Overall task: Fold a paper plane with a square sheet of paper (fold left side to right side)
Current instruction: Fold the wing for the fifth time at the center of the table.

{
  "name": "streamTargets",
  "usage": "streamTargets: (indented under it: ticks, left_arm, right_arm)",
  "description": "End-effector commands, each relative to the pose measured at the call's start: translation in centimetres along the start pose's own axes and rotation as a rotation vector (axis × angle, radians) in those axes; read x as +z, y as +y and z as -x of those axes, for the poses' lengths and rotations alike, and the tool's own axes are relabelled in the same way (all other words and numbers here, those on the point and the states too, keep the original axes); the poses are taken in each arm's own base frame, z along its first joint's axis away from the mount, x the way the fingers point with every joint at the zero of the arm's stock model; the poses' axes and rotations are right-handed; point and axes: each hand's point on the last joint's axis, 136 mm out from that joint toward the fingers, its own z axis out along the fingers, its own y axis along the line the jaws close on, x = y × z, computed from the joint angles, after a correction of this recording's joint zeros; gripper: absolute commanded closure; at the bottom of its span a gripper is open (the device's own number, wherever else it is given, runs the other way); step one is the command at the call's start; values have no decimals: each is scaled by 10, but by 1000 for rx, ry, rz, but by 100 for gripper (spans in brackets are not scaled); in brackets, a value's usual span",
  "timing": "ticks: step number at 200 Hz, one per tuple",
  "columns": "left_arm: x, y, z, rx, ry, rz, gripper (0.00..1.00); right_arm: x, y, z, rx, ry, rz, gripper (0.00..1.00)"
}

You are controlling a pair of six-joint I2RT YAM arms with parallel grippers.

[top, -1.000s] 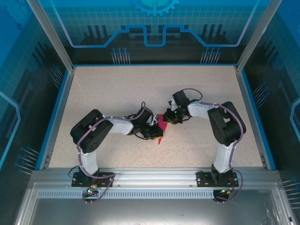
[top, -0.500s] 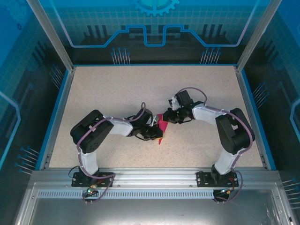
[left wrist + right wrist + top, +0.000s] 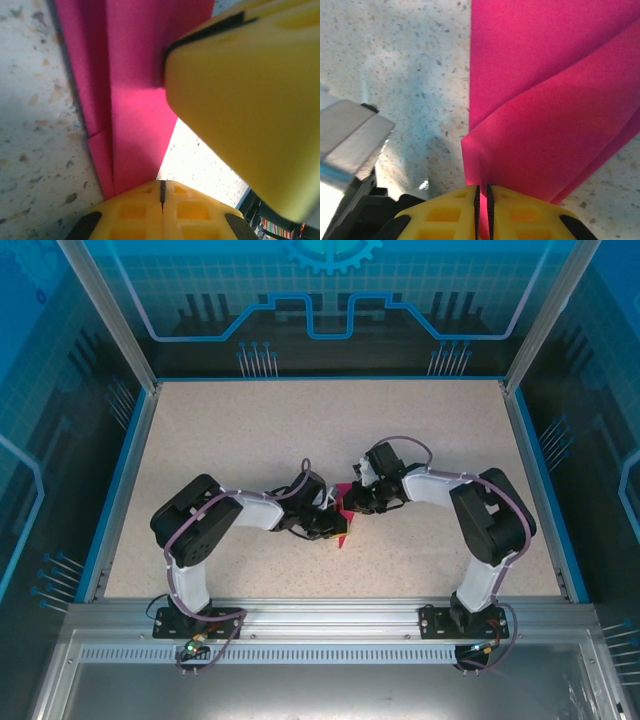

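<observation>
A thin, bright pink square sheet of paper (image 3: 343,527) is found near the middle of the pale speckled table (image 3: 230,430), a little closer to its near edge. It is loosely folded over already. Two pink layers are seen in the wrist views, and the top one is curved, not pressed flat.

The yellow-fingered left gripper (image 3: 162,194) is squeezed fully shut. The sheet's edge is seen running right into its closed tips, so the paper looks to be pinched there. The yellow-fingered right gripper (image 3: 481,196) is closed down to a thin slit, and the pink sheet is seen through that slit, not gripped.

The step in hand is judged to be the fold of the left side over to the right side. To be done well, the left side should be carried over slowly, and its edge should be lined up on top of the right edge. The crease should be pressed only once the edges match. Thin paper can be torn if it is pulled hard from both ends.

One sheet, one table, two white and black robot arms (image 3: 250,510) and two grippers are counted.
</observation>
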Motion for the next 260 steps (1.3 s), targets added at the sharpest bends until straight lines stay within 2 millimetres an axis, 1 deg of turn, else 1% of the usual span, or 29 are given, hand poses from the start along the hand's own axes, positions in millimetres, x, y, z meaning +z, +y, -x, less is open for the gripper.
streamTargets:
  ticks: [1, 31, 85, 143, 182, 260]
  left_arm:
    - [10, 43, -29, -86, 83, 134, 95]
    - [11, 44, -30, -89, 85, 137, 96]
    - [11, 47, -33, -95, 92, 144, 96]
    - [12, 49, -33, -97, 95, 147, 97]
    - [12, 50, -34, -99, 97, 148, 97]
    - [10, 50, -35, -100, 94, 148, 97]
  right_arm:
    - [9, -10, -3, -21, 21, -56, 85]
    - [13, -20, -1, -28, 25, -101, 85]
    - [8, -32, 15, -37, 0, -141, 85]
    - [0, -42, 37, -30, -30, -152, 85]
    - [-6, -53, 51, -20, -43, -164, 85]
    - [-16, -72, 85, 4, -75, -178, 85]
